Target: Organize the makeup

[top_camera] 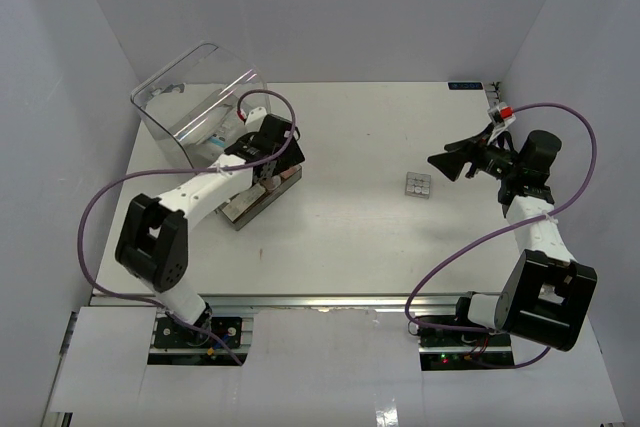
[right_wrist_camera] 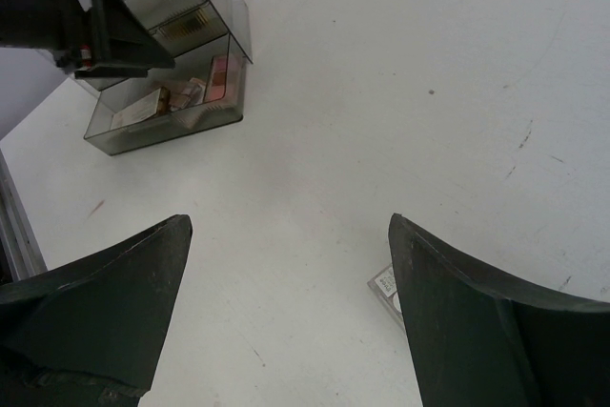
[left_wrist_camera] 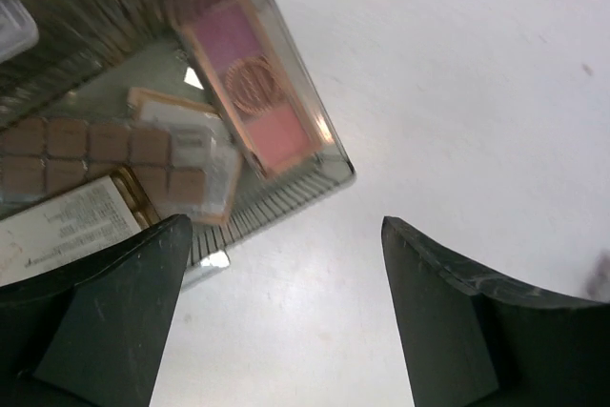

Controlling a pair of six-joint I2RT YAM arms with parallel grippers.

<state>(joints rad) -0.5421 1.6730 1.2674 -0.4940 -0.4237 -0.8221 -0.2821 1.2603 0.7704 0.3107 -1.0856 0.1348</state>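
Now, your one loose palette (top_camera: 418, 185) lies on the table (top_camera: 350, 247) right of centre, just beside the right gripper (top_camera: 441, 166), on its inward side. That gripper hangs wide open and empty, so that arm is plainly nearer. The left gripper (left_wrist_camera: 284, 226), likewise spread wide and holding nothing, hovers over the smoky tray (left_wrist_camera: 286, 193) near the left edge, where a pink palette (left_wrist_camera: 253, 83) and a brown palette (left_wrist_camera: 105, 154) lie. The loose palette looks near square; no long axis shows.
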